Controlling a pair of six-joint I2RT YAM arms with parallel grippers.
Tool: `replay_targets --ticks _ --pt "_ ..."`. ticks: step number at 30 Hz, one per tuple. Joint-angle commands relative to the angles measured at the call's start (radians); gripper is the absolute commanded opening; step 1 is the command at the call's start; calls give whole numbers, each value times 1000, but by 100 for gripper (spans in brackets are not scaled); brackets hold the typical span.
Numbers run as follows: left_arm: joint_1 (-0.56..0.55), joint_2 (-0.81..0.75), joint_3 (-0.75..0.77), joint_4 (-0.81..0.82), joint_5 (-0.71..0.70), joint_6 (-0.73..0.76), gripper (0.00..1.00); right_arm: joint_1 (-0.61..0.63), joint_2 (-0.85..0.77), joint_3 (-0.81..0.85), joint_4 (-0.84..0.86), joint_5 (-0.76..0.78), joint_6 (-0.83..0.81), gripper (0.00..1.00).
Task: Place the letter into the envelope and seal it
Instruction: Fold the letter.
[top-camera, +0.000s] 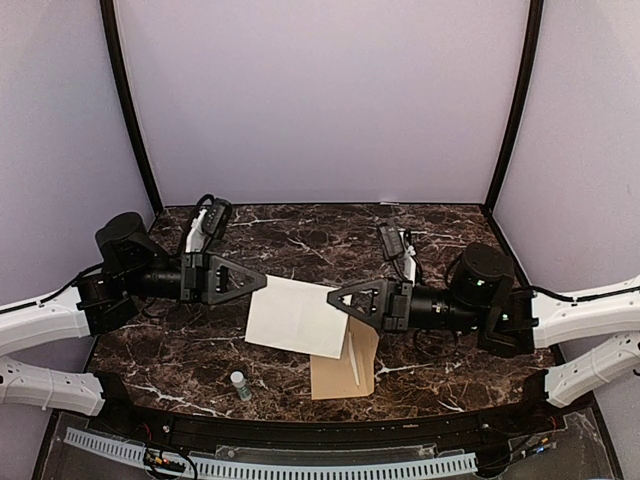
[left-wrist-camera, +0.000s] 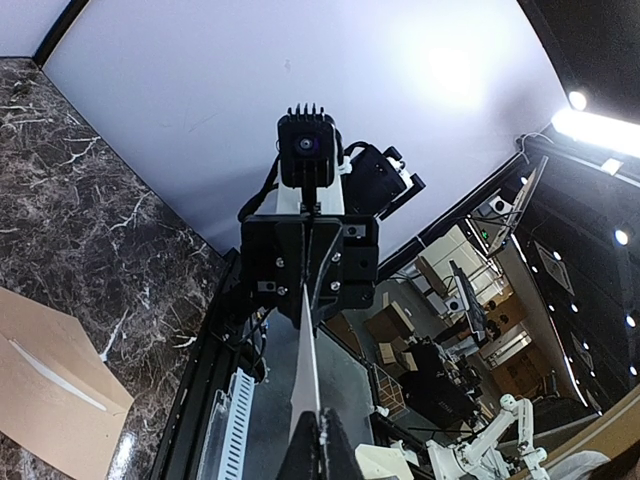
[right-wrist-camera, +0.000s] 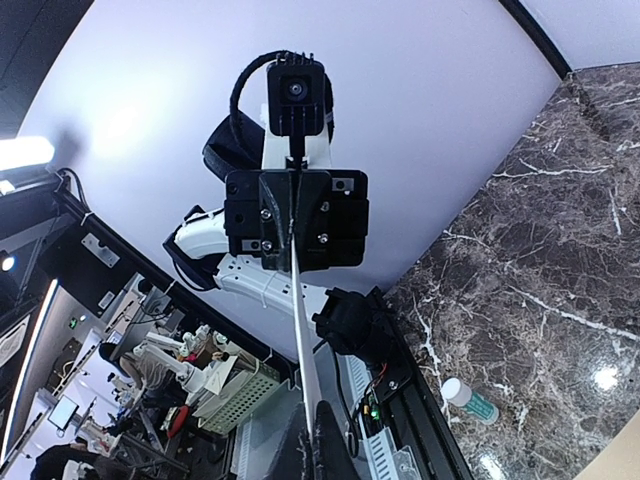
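Note:
The letter (top-camera: 296, 316), a white sheet, hangs above the marble table between both arms. My left gripper (top-camera: 262, 281) is shut on its left edge and my right gripper (top-camera: 332, 298) is shut on its right corner. In the left wrist view the letter (left-wrist-camera: 305, 360) runs edge-on from my left gripper (left-wrist-camera: 322, 422) to the other arm's fingers. The right wrist view shows the same thin edge of the letter (right-wrist-camera: 304, 350) leaving my right gripper (right-wrist-camera: 316, 418). The brown envelope (top-camera: 340, 375) lies flat on the table below the sheet, its flap open; it also shows as the envelope (left-wrist-camera: 50, 385) in the left wrist view.
A small glue bottle (top-camera: 240, 385) with a white cap stands near the table's front edge, left of the envelope; the right wrist view shows the bottle (right-wrist-camera: 470, 400) too. A black rail (top-camera: 300, 432) borders the front edge. Lilac walls enclose the back and sides.

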Motion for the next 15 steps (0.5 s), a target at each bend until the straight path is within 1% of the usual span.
replay_targets --ticks 1,4,5,7,8,9,10,11,12,13,15 --pt "-5 -20 -5 -32 1 19 0 1 -47 -35 30 50 -2 0" --pt "-5 -22 -3 -45 -6 27 1 0 -78 -56 17 75 -4 0" --pt "-5 -23 -3 -57 -9 31 4 1 -86 -59 4 83 -6 0" --pt "-5 -25 12 -104 -28 55 27 1 -109 -62 -37 103 -15 0" --pt "-5 -25 20 -135 -53 70 33 -1 -118 -60 -65 116 -19 0" --pt "-4 -25 41 -205 -73 110 47 -1 -125 -56 -95 127 -25 0" --pt "-5 -25 55 -249 -121 134 53 0 -131 -48 -135 140 -32 0" --pt "-5 -24 82 -337 -149 178 61 -1 -135 -38 -179 154 -41 0" --pt "-5 -23 96 -378 -207 225 64 0 -138 -27 -240 169 -49 0" --pt "-5 -18 124 -462 -234 248 68 0 -139 -13 -294 179 -56 0" --pt "-5 -6 165 -561 -316 303 70 -4 -131 22 -409 193 -74 0"
